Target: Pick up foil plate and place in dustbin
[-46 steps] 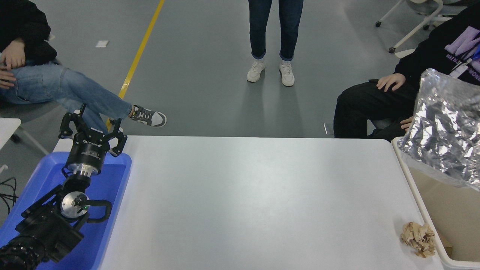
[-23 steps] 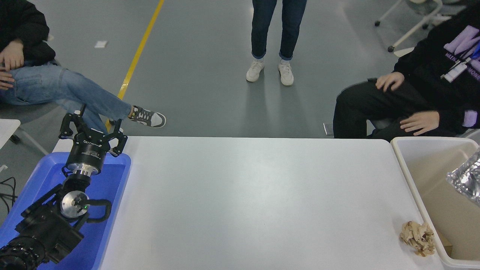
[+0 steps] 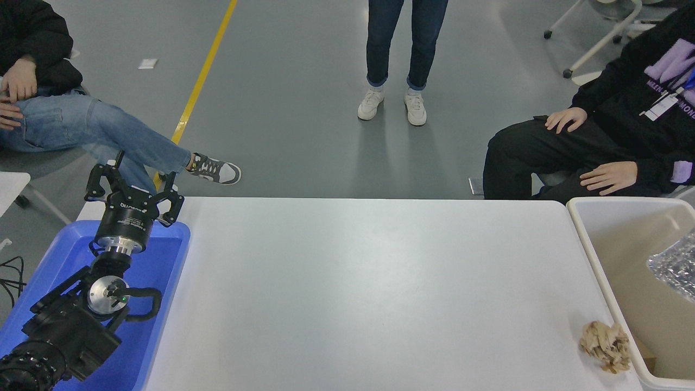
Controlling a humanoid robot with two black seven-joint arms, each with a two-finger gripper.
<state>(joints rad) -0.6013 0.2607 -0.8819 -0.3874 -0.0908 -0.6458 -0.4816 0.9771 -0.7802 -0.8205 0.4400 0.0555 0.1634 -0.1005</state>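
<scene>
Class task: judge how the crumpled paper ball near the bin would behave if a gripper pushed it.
The paper ball looks loosely crumpled, so probably light and apt to slide. Its uneven folds would likely crush rather than roll smoothly.

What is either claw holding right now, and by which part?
The right claw holds the foil plate. The left claw is open and empty above the blue tray; the foil plate hangs over the dustbin. Right claw is out of view.

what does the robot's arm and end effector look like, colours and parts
Only the left arm shows: black, blocky links, with a round silver joint cap carrying a small green light and a black cable looping beside it. A silver ring joins the wrist to a black cylindrical body with pale lettering. The left end effector has black, linkage-style fingers. The right arm is out of view.
</scene>
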